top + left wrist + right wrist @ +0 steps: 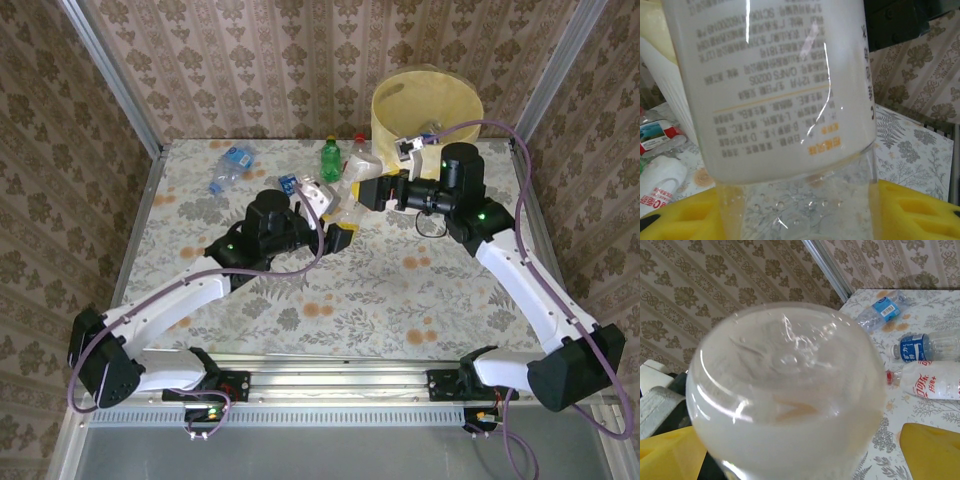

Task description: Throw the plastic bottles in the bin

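Note:
A clear plastic bottle with a white label (349,203) hangs above the table's middle between both arms. My left gripper (335,222) is shut on it. In the left wrist view its clear lower body (800,200) sits pinched between the yellow fingers (920,210). My right gripper (370,191) stands open around the bottle's other end. That rounded base (790,390) lies between the yellow fingers (932,450), with table showing in the gap on the right. The bin (427,108), lined with yellow plastic, stands at the back right, just behind the right gripper.
More bottles lie at the back of the table: a green one (330,160), a red-capped one (362,155), and blue-labelled ones (232,165) (288,183). The right wrist view shows two blue-labelled bottles (885,310) (920,346) and a white-labelled one (935,381). Patterned walls close in the table.

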Controlling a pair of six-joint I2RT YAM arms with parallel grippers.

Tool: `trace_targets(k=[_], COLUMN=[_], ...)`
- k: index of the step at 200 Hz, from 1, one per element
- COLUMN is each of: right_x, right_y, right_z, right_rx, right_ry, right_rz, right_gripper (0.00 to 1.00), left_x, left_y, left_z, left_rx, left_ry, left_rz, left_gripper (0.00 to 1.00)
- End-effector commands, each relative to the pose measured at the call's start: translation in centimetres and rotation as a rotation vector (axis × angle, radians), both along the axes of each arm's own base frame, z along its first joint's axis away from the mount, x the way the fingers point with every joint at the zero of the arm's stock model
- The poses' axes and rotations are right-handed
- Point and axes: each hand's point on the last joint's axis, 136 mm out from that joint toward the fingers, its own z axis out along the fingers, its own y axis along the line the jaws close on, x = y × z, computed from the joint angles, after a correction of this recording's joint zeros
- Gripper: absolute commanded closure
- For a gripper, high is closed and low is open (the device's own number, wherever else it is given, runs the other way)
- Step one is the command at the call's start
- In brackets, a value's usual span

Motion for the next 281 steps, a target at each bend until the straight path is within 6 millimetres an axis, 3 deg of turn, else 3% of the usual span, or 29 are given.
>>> trace_targets(k=[1,78,175,191,213,225,240,281], right_x=[-0.4,-0.4,-0.4,-0.5,-0.5,-0.5,-0.5,-0.4], right_y=[0.7,0.9,0.7,0.7,0.6,0.5,0.3,-0.8], right_z=[0.5,0.6,0.6,0.7,0.7,0.7,0.7,1.3], right_rx=[0.027,0.027,0.023,0.021,0.017,0.012,0.002,-0.058], right_ry=[-0.01,-0.001,-0.002,-0.002,-0.006,-0.01,-0.019,-0.074], right_rz=[0.039,0.047,0.04,0.04,0.033,0.027,0.015,-0.045], right_gripper=[0.0,0.22,0.39,0.42,0.43,0.44,0.44,0.45], left_x=[-0.4,-0.5,-1.2,-1.0,-0.8,-0.5,-0.3,0.7], left_y=[-0.9,-1.5,-1.8,-1.8,-1.7,-1.5,-1.2,-0.1], left_z=[2.5,2.3,2.2,2.1,2.0,1.9,1.9,1.6], left_rx=[-0.048,-0.05,-0.074,-0.073,-0.071,-0.069,-0.071,-0.064], left_ry=[-0.063,-0.067,-0.059,-0.052,-0.042,-0.039,-0.04,-0.037], left_rz=[-0.04,-0.058,-0.094,-0.09,-0.07,-0.052,-0.031,0.036], left_gripper=[0.6,0.6,0.56,0.47,0.15,0.06,0.01,0.0])
